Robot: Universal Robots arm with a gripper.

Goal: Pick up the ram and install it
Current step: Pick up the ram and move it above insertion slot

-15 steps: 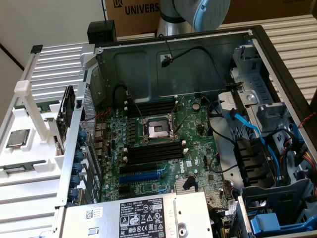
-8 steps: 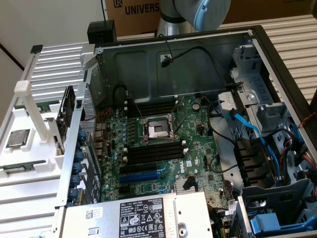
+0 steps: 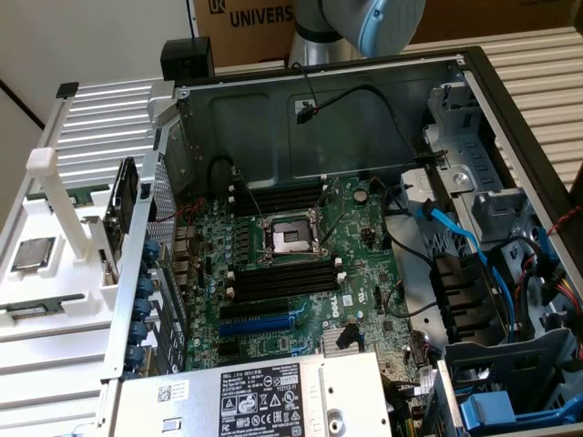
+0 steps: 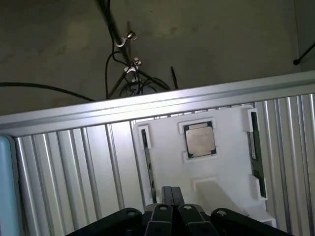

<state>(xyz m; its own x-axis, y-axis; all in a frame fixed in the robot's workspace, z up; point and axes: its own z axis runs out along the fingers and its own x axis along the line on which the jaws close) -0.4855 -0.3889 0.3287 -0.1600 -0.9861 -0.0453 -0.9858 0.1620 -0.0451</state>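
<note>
Two ram sticks lie in a white holder (image 4: pixel 226 162) on a ribbed metal table: one ram (image 4: pixel 146 167) on one side of a square silver processor chip (image 4: pixel 199 139), a second ram (image 4: pixel 256 152) on the other. My gripper (image 4: pixel 167 196) hangs high above this holder, its black fingers shut together with nothing between them. In the exterior view the holder (image 3: pixel 55 273) sits at the left beside the open computer case, with a ram (image 3: pixel 36 311) lying flat at its near end. The arm (image 3: pixel 364 23) reaches in from the top.
The motherboard (image 3: pixel 355 273) lies inside the open case, with long black slots (image 3: pixel 282 278) on both sides of the processor socket (image 3: pixel 290 238). Blue and black cables (image 3: pixel 455 246) run at the exterior view's right. The power supply (image 3: pixel 264 401) sits at the front.
</note>
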